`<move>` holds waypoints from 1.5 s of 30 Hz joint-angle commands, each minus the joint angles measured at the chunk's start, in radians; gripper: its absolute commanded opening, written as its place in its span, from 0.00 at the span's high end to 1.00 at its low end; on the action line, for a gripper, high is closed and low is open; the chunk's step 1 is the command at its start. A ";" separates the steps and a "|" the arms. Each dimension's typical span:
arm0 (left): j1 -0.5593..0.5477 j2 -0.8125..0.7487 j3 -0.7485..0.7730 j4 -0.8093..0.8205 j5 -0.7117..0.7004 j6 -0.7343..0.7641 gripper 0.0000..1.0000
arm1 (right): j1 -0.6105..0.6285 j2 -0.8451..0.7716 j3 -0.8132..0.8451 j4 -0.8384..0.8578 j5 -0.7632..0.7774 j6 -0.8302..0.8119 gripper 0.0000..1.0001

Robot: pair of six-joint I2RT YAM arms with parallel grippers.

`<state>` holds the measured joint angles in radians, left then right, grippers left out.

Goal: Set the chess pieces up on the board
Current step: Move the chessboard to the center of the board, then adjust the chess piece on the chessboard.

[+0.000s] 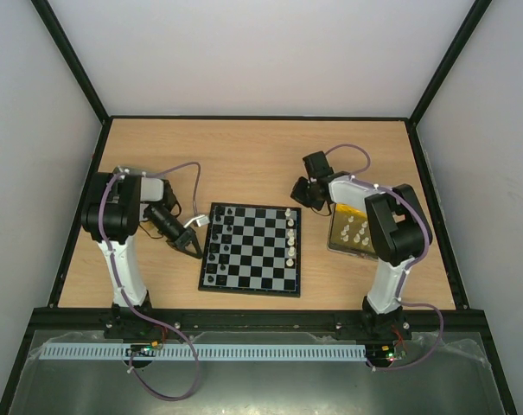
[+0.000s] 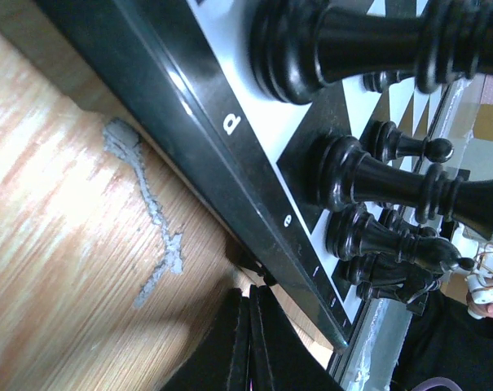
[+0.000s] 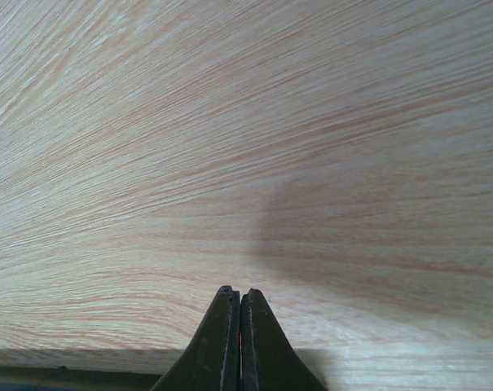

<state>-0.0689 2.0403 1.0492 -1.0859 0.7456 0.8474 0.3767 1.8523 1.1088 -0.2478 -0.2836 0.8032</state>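
The board [image 1: 251, 249] is lying mid-table, with black chess pieces [image 1: 216, 246] lining its 9 o'clock edge and white ones its 3 o'clock edge. More white pieces are sitting in a gold tray [image 1: 334, 240] at the board's 3 o'clock. The left gripper [image 2: 248, 303] is hanging with jaws pressed together, holding nothing, just off the board's 9 o'clock rim. There, white letters [image 2: 230, 122] "d", "e" and "f" are showing, near a grey smear [image 2: 144, 204] on the table [image 3: 230, 122]. The right gripper [image 3: 236, 297] is likewise pinched together and empty, over bare wood at the board's 1 o'clock.
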 commanded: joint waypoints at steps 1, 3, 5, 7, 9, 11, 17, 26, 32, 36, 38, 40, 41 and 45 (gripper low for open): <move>-0.005 0.016 0.003 0.051 0.001 0.008 0.98 | -0.005 0.033 0.042 -0.011 -0.008 -0.013 0.98; -0.001 0.014 -0.004 0.059 -0.009 0.004 0.98 | -0.005 0.034 0.058 -0.030 0.021 -0.018 0.98; 0.009 0.009 -0.010 0.079 -0.035 -0.008 0.98 | -0.007 0.023 0.073 -0.053 0.076 -0.029 0.98; 0.031 0.001 -0.011 0.101 -0.075 -0.022 0.98 | -0.007 0.004 0.094 -0.078 0.131 -0.051 0.98; 0.059 -0.011 -0.007 0.127 -0.116 -0.048 0.98 | -0.005 -0.018 0.113 -0.108 0.165 -0.079 0.98; 0.089 -0.032 -0.003 0.154 -0.158 -0.079 0.98 | -0.001 -0.041 0.117 -0.135 0.182 -0.100 0.94; 0.123 -0.127 -0.035 0.272 -0.292 -0.168 0.73 | 0.094 -0.097 0.115 -0.230 0.282 -0.157 0.67; 0.123 -0.188 -0.074 0.307 -0.282 -0.190 0.65 | 0.149 -0.130 0.131 -0.346 0.209 -0.217 0.69; 0.123 -0.189 -0.091 0.317 -0.269 -0.191 0.66 | 0.150 -0.129 0.128 -0.381 0.182 -0.243 0.69; 0.123 -0.188 -0.085 0.315 -0.258 -0.195 0.66 | 0.158 -0.126 0.121 -0.365 0.146 -0.242 0.69; 0.123 -0.188 -0.084 0.314 -0.256 -0.194 0.67 | 0.166 -0.128 0.117 -0.356 0.134 -0.239 0.69; 0.123 -0.188 -0.084 0.314 -0.256 -0.195 0.67 | 0.174 -0.123 0.116 -0.349 0.131 -0.237 0.69; 0.123 -0.188 -0.085 0.314 -0.257 -0.194 0.67 | 0.179 -0.119 0.115 -0.347 0.126 -0.239 0.69; 0.123 -0.188 -0.090 0.316 -0.258 -0.194 0.67 | 0.198 -0.097 0.117 -0.342 0.116 -0.245 0.69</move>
<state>0.0509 1.8225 0.9932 -0.8799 0.5812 0.6464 0.5537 1.7557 1.2167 -0.5789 -0.1532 0.5770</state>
